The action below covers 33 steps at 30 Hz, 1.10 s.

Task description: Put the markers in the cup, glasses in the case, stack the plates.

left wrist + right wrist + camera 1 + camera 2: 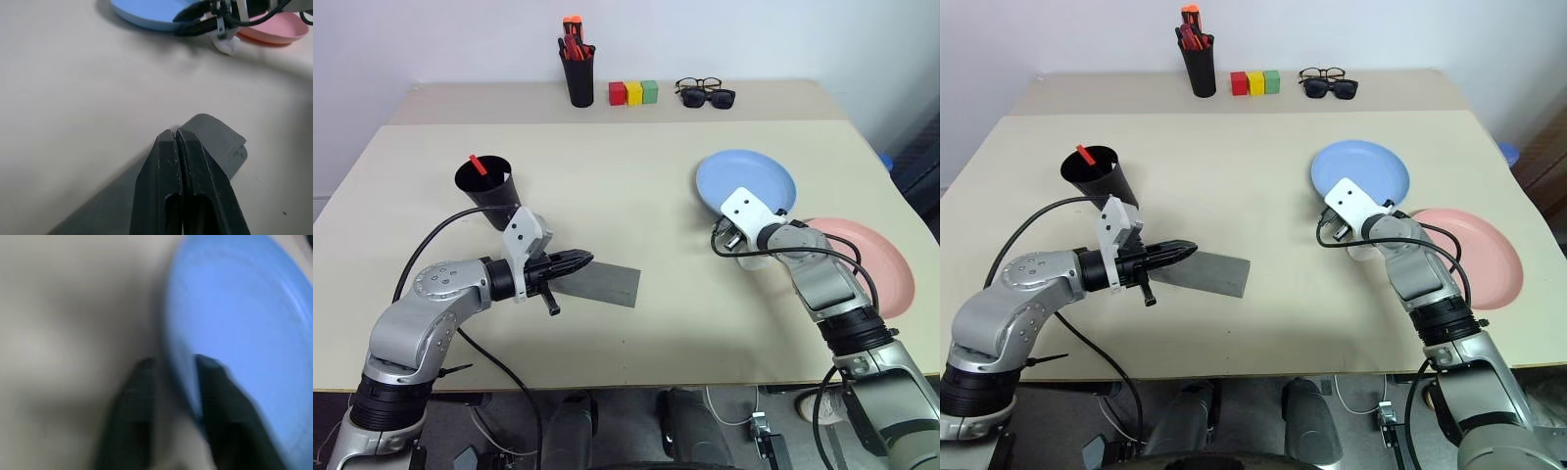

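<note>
The flat grey oblong spectacle case [597, 283] lies closed on the beige table [607, 186], towards the table's front edge. The left gripper [583, 258] hangs just above the case's left end with its two black fingers [181, 181] pressed together on nothing; in the left wrist view the tips sit over the case's rounded end.

Behind that arm, at the table's left, stands the wide tapered black plastic cup [489, 188], with the red end of a slim marker [478, 164] sticking out above its rim.

On the right side the light blue round plate [749, 182] lies flat, and the pink round plate [871, 262] lies just beside it, nearer the front and further right; the two are not stacked. The right gripper [173, 369] is at the near-left rim of the blue plate. In the blurred right wrist view one finger lies over the plate's edge and the other outside it, so the fingers appear to straddle the rim; whether they actually pinch it I cannot tell.

Along the far edge stand a narrow black cup of bunched orange-red markers [577, 64], three small blocks in red, yellow and green [633, 93], thin-rimmed clear glasses [698, 84] and black sunglasses [709, 97] just in front of them, well apart from either hand.
</note>
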Each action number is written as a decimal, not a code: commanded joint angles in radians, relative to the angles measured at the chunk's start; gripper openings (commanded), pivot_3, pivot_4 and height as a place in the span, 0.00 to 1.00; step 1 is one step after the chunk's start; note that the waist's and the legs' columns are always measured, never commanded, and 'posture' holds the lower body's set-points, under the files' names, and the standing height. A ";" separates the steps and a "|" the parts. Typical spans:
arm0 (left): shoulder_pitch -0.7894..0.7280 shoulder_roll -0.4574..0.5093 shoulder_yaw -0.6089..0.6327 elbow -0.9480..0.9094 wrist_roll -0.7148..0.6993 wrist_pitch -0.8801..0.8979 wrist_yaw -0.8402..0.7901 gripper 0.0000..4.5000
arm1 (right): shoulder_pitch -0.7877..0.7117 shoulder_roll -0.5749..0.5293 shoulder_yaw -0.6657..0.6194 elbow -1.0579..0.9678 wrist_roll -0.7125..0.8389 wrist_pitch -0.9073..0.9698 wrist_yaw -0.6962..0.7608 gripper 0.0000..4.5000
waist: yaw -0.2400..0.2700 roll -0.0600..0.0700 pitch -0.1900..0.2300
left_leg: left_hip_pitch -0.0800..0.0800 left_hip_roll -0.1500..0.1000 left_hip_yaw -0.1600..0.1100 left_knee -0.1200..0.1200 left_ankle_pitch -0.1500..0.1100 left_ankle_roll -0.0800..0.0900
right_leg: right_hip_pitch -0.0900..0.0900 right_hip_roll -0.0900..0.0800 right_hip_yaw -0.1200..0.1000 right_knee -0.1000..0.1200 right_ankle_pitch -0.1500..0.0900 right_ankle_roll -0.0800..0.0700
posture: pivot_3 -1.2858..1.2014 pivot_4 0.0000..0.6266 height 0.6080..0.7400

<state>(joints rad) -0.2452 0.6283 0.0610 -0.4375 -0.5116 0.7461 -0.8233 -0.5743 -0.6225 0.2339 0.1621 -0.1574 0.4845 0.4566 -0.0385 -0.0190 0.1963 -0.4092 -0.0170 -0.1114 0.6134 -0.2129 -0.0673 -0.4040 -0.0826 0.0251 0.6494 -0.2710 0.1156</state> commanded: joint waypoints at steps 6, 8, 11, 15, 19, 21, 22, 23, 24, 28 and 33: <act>0.000 -0.047 -0.017 0.006 -0.004 -0.080 0.012 0.00 | 0.057 -0.079 -0.061 -0.219 -0.087 -0.050 0.003 0.01 | 0.002 0.000 0.000 | 0.000 0.000 0.000 0.000 0.000 0.000 | 0.000 0.000 0.000 0.000 0.000 0.000 | 0.52 0.24 1.00; -0.022 -0.061 -0.032 0.049 0.007 -0.100 0.006 0.00 | 0.119 -0.126 -0.120 -0.344 -0.081 0.001 0.030 0.01 | 0.010 0.000 0.000 | 0.000 0.000 0.000 0.000 0.000 0.000 | 0.000 0.000 0.000 0.000 0.000 0.000 | 0.52 0.24 1.00; -0.068 -0.077 -0.066 0.119 0.016 -0.139 -0.022 0.00 | 0.264 -0.205 -0.235 -0.541 -0.056 0.094 0.099 0.01 | 0.025 0.000 0.000 | 0.000 0.000 0.000 0.000 0.000 0.000 | 0.000 0.000 0.000 -0.001 0.000 0.000 | 0.52 0.24 1.00; -0.152 -0.098 -0.148 0.240 0.057 -0.204 -0.094 0.00 | 0.540 -0.274 -0.455 -0.794 -0.032 0.228 0.209 0.01 | 0.043 0.001 0.000 | -0.001 -0.001 0.000 0.001 -0.001 0.001 | 0.001 0.000 -0.001 -0.002 0.000 0.001 | 0.52 0.24 1.00; -0.221 -0.129 -0.203 0.350 0.100 -0.278 -0.144 0.00 | 0.687 -0.262 -0.564 -0.921 0.018 0.324 0.278 0.14 | 0.026 0.001 -0.001 | 0.000 -0.001 0.001 0.002 -0.001 0.001 | 0.002 0.000 0.000 -0.002 0.000 0.001 | 0.52 0.24 1.00; -0.243 -0.145 -0.211 0.379 0.108 -0.297 -0.153 0.00 | 0.703 -0.253 -0.569 -0.948 0.033 0.345 0.282 0.29 | 0.019 0.002 -0.001 | 0.001 0.000 0.001 0.001 -0.001 0.001 | 0.003 0.000 0.000 -0.002 0.000 0.001 | 0.52 0.24 1.00; -0.249 -0.150 -0.212 0.387 0.111 -0.304 -0.155 0.00 | 0.699 -0.249 -0.557 -0.957 0.040 0.349 0.278 0.41 | 0.016 0.002 -0.001 | 0.001 0.001 0.001 0.001 -0.001 0.001 | 0.003 0.001 0.000 -0.002 0.000 0.001 | 0.52 0.24 1.00; -0.251 -0.154 -0.212 0.391 0.113 -0.307 -0.156 0.00 | 0.695 -0.249 -0.539 -0.962 0.041 0.343 0.271 0.55 | 0.016 0.002 -0.001 | 0.002 0.001 0.001 0.001 -0.001 0.001 | 0.003 0.001 0.000 -0.002 0.000 0.000 | 0.52 0.24 1.00; -0.254 -0.156 -0.212 0.394 0.115 -0.310 -0.157 0.00 | 0.687 -0.246 -0.506 -0.964 0.037 0.325 0.259 0.66 | 0.017 0.002 -0.001 | 0.002 0.001 0.001 0.001 -0.001 0.001 | 0.003 0.001 0.000 -0.002 0.000 0.000 | 0.52 0.24 1.00; -0.227 -0.146 -0.196 0.360 0.116 -0.314 -0.141 0.00 | 0.609 -0.207 -0.344 -0.869 0.013 0.261 0.206 0.78 | 0.021 0.002 -0.001 | 0.001 0.001 0.001 0.001 -0.001 0.001 | 0.003 0.001 0.000 -0.002 0.000 0.001 | 0.52 0.24 1.00; -0.162 -0.125 -0.159 0.271 0.097 -0.276 -0.099 0.00 | 0.510 -0.161 -0.221 -0.655 -0.044 0.162 0.126 0.78 | 0.025 0.002 -0.001 | 0.001 0.000 0.000 0.001 -0.001 0.001 | 0.003 0.000 0.000 -0.002 0.000 0.001 | 0.52 0.24 1.00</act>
<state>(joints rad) -0.4103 0.4965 -0.1261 -0.1164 -0.4022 0.4626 -0.9333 -0.0420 -0.7841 0.0188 -0.5115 -0.1746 0.6811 0.6128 -0.0137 -0.0174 0.1957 -0.4082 -0.0166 -0.1115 0.6148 -0.2135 -0.0663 -0.4009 -0.0824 0.0248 0.6472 -0.2715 0.1162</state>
